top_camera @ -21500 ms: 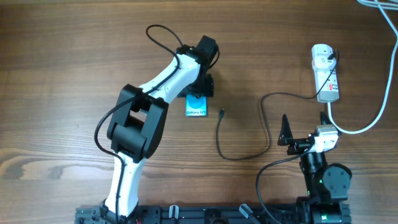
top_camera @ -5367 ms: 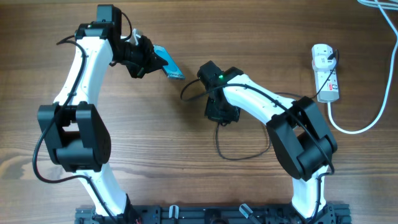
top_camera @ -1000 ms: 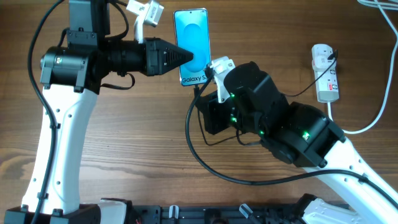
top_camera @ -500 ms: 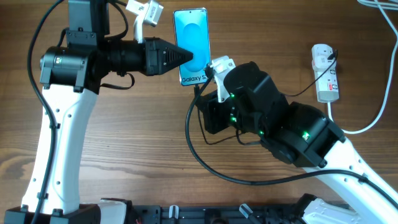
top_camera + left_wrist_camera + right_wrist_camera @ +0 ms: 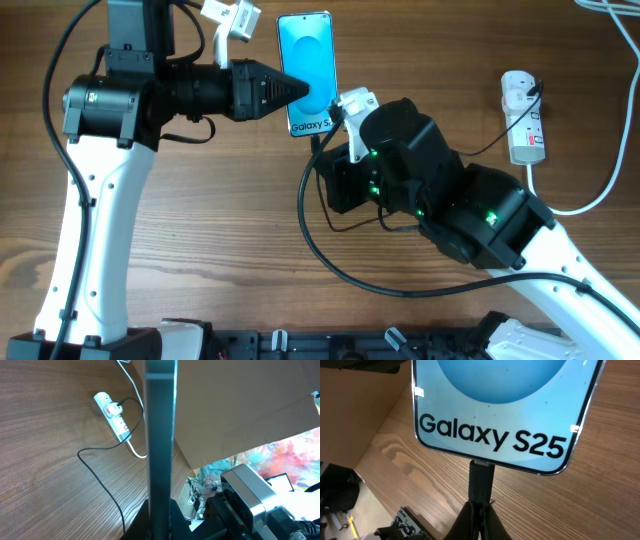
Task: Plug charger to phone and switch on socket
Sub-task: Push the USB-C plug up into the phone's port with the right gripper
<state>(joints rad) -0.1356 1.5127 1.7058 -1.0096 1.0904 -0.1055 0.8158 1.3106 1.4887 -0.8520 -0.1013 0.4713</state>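
Phone (image 5: 308, 70), rigid, slick and light, hangs raised near the table's far edge, pinched at one long side by the clamped left gripper (image 5: 297, 92), while the right gripper (image 5: 481, 510), closed on the charger (image 5: 481, 480) at its stiff connector, touches the phone's bottom edge.

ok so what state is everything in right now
phone, screen lit, held up off the table
charger, tip at the phone's bottom edge, fully seated or not unclear
socket, on the table, adapter plugged in, switch unreadable
left gripper, shut on phone
right gripper, shut on charger
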